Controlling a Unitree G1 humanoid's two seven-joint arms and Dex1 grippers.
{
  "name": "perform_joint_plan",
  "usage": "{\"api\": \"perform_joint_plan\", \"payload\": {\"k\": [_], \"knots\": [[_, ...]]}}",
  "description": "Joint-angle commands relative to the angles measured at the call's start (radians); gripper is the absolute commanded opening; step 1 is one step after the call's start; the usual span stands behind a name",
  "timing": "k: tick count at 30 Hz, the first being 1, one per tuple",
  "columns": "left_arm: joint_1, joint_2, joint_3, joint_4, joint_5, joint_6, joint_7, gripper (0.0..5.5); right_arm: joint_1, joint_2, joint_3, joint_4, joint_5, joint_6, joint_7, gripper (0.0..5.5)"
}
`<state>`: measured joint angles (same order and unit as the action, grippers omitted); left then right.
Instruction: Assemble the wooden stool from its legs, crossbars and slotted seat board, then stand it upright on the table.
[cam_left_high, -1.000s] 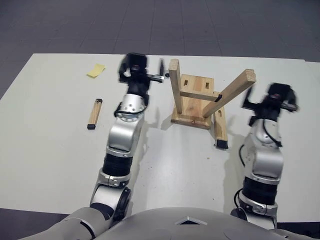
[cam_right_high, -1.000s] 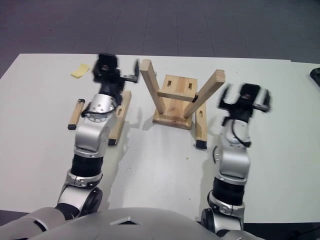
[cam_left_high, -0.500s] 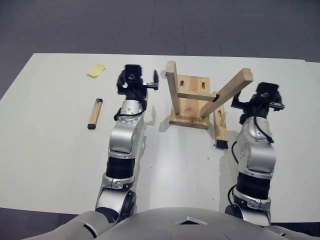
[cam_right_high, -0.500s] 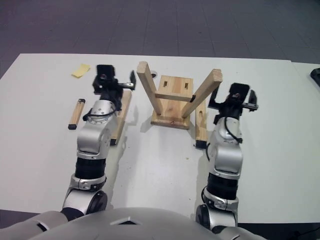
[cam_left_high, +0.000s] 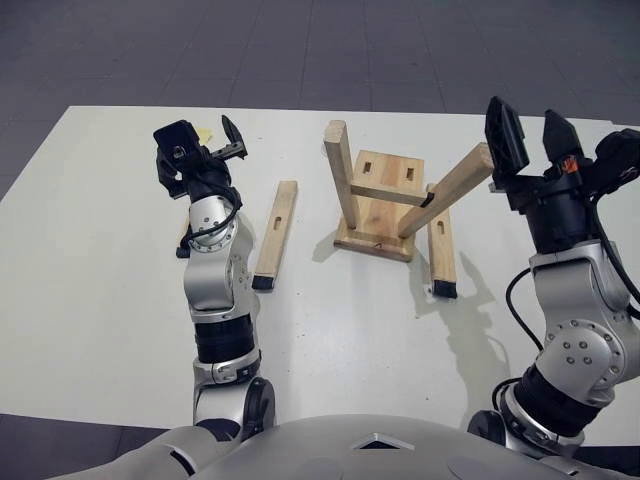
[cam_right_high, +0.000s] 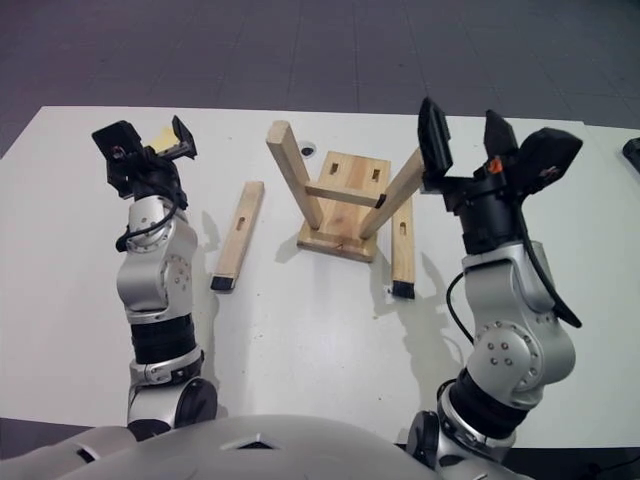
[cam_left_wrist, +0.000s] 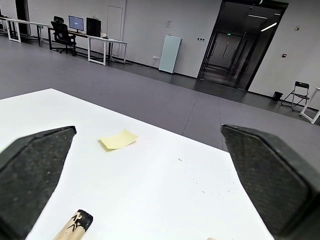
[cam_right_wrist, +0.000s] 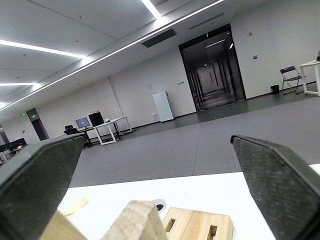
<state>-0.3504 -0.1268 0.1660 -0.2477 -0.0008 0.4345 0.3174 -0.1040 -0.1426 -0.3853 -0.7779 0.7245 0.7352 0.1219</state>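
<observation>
The slotted seat board (cam_left_high: 388, 208) lies flat mid-table with two legs (cam_left_high: 340, 170) standing up from it, joined by a crossbar (cam_left_high: 388, 194). One loose slotted leg (cam_left_high: 275, 235) lies to its left, another (cam_left_high: 441, 253) to its right. My left gripper (cam_left_high: 205, 140) hangs open and empty above the table's far left, over a yellow note (cam_left_wrist: 118, 139) and the black-tipped end of a short crossbar (cam_left_wrist: 75, 222). Raised beside the top of the slanted right leg (cam_right_wrist: 135, 220), my right gripper (cam_left_high: 528, 130) is open, holding nothing.
The white table (cam_left_high: 100, 300) has bare room at the front and along the left side. A small round hole (cam_right_high: 307, 150) sits behind the seat board. Beyond the far edge is dark floor.
Both arms have drawn back from the stool. The left arm swung left, uncovering the loose leg under it. The right gripper rose above the slanted leg. The stool shifted slightly left; the loose legs stayed put.
</observation>
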Motion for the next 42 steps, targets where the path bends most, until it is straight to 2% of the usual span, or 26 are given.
{"api": "perform_joint_plan", "payload": {"k": [1, 6, 21, 25, 28, 33, 37, 42], "knots": [[0.014, -0.006, -0.010, -0.002, 0.003, 0.000, 0.003, 5.40, 0.036, -0.046, 0.065, -0.008, -0.017, 0.025, -0.014, 5.14], [0.014, -0.006, -0.012, 0.003, 0.003, 0.001, 0.003, 5.40, 0.078, -0.065, 0.104, 0.011, -0.030, 0.015, -0.018, 4.35], [0.018, -0.003, -0.024, 0.014, 0.025, 0.003, 0.013, 5.40, 0.102, -0.103, 0.089, 0.039, 0.034, 0.003, 0.011, 1.91], [0.013, 0.009, -0.063, 0.051, 0.024, 0.046, -0.027, 5.40, 0.043, -0.259, 0.072, 0.186, 0.032, -0.004, 0.187, 1.59], [0.004, 0.045, -0.153, 0.094, 0.022, 0.125, -0.131, 5.40, 0.003, -0.364, 0.048, 0.300, 0.045, -0.011, 0.314, 1.26], [-0.004, 0.078, -0.230, 0.089, 0.009, 0.195, -0.241, 5.40, -0.065, -0.520, 0.115, 0.469, -0.050, -0.086, 0.498, 1.07], [-0.031, 0.109, -0.259, 0.102, 0.012, 0.231, -0.297, 5.40, -0.171, -0.582, 0.163, 0.610, -0.111, -0.151, 0.569, 1.08], [-0.032, 0.125, -0.295, 0.091, 0.009, 0.269, -0.345, 5.40, -0.251, -0.604, 0.216, 0.722, -0.166, -0.225, 0.619, 1.09]]}}
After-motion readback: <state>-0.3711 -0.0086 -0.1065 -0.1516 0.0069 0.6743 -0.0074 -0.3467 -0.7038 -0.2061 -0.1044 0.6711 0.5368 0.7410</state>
